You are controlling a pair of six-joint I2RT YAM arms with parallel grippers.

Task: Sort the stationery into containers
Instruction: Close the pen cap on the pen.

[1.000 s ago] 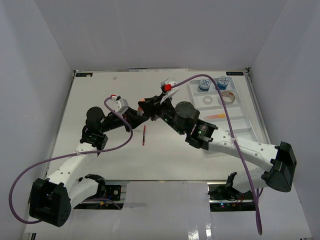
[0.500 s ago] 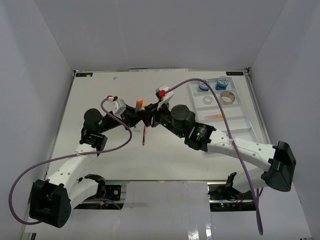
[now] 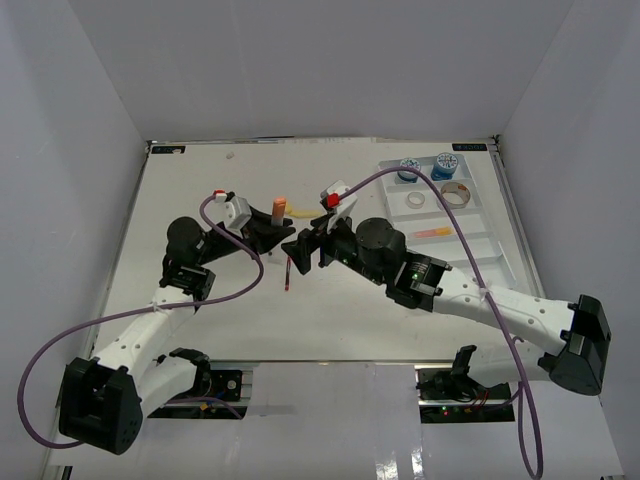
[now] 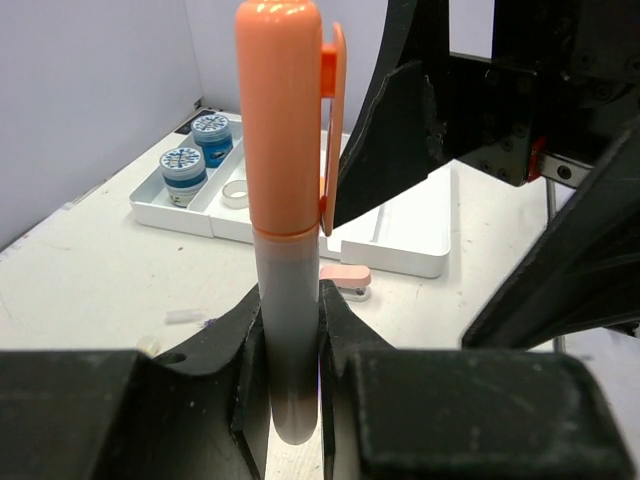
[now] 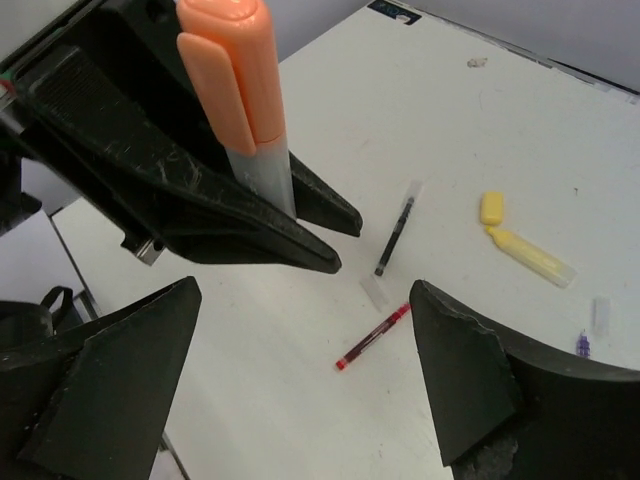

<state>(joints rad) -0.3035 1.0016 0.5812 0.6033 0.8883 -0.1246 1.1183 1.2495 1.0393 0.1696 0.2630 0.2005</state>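
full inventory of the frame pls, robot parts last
tray: 1, white, right side of table
tubs: 2, blue-white, tray's far end
tape rolls: 2, pale, in tray beside tubs
orange piece: 1, in tray
orange highlighter: 1, upright in left gripper
yellow highlighter: 1, on table
yellow piece: 1, beside it
black pen: 1, on table
red pen: 1, on table
pink piece: 1, on table by tray
left gripper: shut on orange highlighter
right gripper: open, empty

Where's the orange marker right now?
Seen from above, the orange marker stands upright over the middle of the table, pinched in the left gripper, right beside the open right gripper.
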